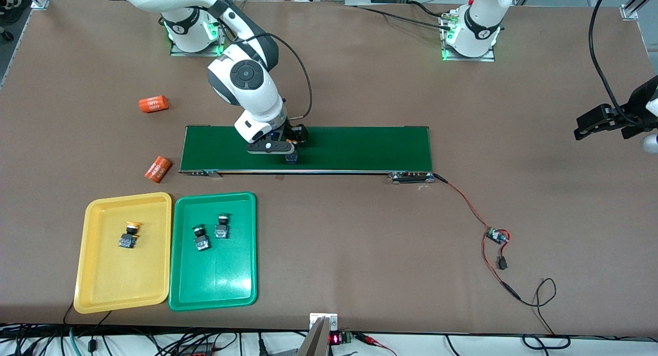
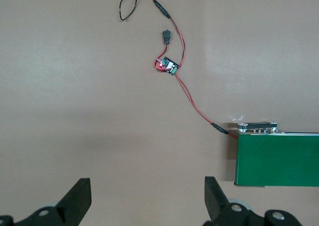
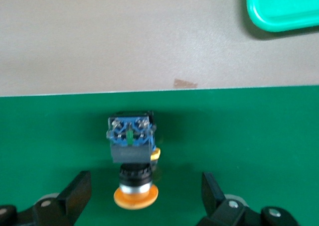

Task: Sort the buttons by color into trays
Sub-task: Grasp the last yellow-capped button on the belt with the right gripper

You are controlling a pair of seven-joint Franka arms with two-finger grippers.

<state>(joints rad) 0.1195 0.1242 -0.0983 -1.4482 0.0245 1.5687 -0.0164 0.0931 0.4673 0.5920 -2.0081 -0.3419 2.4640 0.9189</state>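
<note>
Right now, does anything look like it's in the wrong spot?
Yes. One yellow-capped button lies tipped over on the conveyor belt, not in the yellow tray. The right gripper hovers over it, fingers open.

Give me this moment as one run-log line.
right gripper: jaws open around yellow button on conveyor belt | left gripper: open, waiting | yellow tray: one button | green tray: two

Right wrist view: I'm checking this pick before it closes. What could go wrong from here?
1. The right gripper stands open around the yellow-capped button, which lies on its side on the conveyor belt; closing on the round cap could make it slip or roll.
2. The yellow tray adjoins the green tray, so a drop could go astray.
</note>
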